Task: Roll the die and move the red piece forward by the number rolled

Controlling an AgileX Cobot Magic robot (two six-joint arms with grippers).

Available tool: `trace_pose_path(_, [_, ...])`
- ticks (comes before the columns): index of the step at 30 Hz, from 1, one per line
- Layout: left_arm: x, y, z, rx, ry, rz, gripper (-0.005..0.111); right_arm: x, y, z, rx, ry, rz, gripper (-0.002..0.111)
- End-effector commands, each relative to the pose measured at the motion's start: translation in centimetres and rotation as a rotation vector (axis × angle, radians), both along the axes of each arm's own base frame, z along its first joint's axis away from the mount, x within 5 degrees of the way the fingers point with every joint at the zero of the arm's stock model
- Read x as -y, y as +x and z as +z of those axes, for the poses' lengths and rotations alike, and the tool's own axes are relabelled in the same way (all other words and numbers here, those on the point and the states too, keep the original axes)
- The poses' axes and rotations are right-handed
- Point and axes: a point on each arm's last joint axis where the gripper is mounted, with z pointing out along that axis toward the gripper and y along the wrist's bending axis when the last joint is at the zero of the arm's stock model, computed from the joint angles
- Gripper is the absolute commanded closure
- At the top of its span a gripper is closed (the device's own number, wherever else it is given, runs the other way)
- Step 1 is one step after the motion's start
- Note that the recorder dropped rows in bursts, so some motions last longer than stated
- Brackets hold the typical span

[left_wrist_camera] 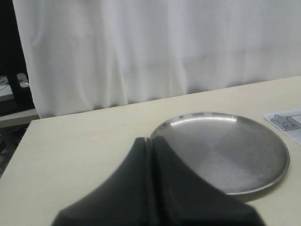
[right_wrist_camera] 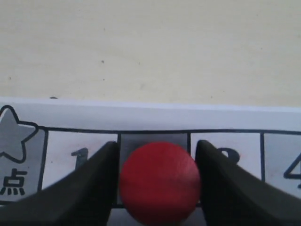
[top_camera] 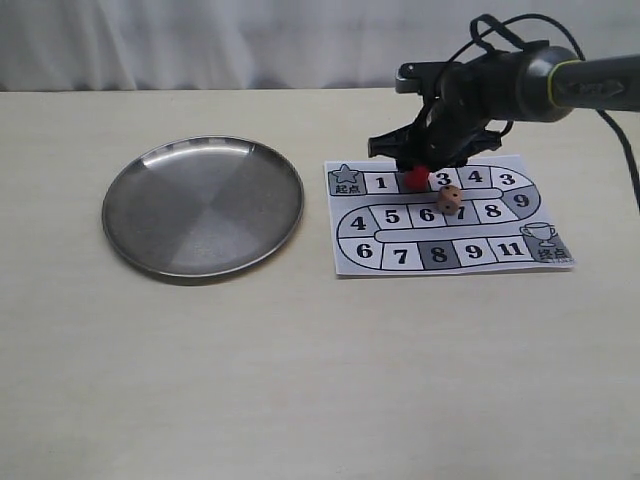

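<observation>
My right claw (right_wrist_camera: 156,147) is opening around the red piece (right_wrist_camera: 160,183) between squares 1 and 3; next, advance it by the die (top_camera: 450,200) count.

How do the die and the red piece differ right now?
The red piece is bright red, plain and round; the die is a pale wooden cube with dark pips. The red piece is between the opening jaws of the right pincer; the die lies free. Both are over the numbered board.

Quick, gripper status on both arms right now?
Left gripper: closed, holding nothing.
Right gripper: opening around the red piece.
</observation>
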Motion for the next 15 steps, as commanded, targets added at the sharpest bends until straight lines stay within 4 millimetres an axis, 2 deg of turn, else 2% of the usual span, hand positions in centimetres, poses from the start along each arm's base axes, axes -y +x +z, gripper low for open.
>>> trace_pose_path(1, [0.0, 0.0, 0.0, 0.008, -0.006, -0.002, 0.107, 0.2, 0.0, 1.1, -0.009, 0.002, -0.022, 0.042])
trace_pose_path(4, [0.0, 0.0, 0.0, 0.008, -0.006, -0.002, 0.107, 0.3, 0.0, 4.9, 0.052, 0.006, -0.017, 0.041])
trace_pose_path(7, [0.0, 0.0, 0.0, 0.008, -0.006, -0.002, 0.107, 0.6, -0.9, 10.8, 0.145, 0.008, -0.001, 0.051])
trace_pose_path(10, [0.0, 0.0, 0.0, 0.008, -0.006, -0.002, 0.107, 1.2, -2.9, 17.0, 0.251, -0.018, 0.051, 0.077])
trace_pose_path(11, [0.0, 0.0, 0.0, 0.008, -0.006, -0.002, 0.107, 1.5, -4.0, 19.8, 0.302, -0.026, 0.061, 0.087])
trace_pose_path(13, [0.0, 0.0, 0.0, 0.008, -0.006, -0.002, 0.107, 2.3, -5.9, 23.4, 0.375, -0.052, 0.061, 0.104])
trace_pose_path(14, [0.0, 0.0, 0.0, 0.008, -0.006, -0.002, 0.107, 2.9, -7.6, 26.1, 0.435, -0.075, 0.057, 0.104])
trace_pose_path(15, [0.0, 0.0, 0.0, 0.008, -0.006, -0.002, 0.107, 3.3, -8.7, 27.7, 0.469, -0.088, 0.053, 0.104])
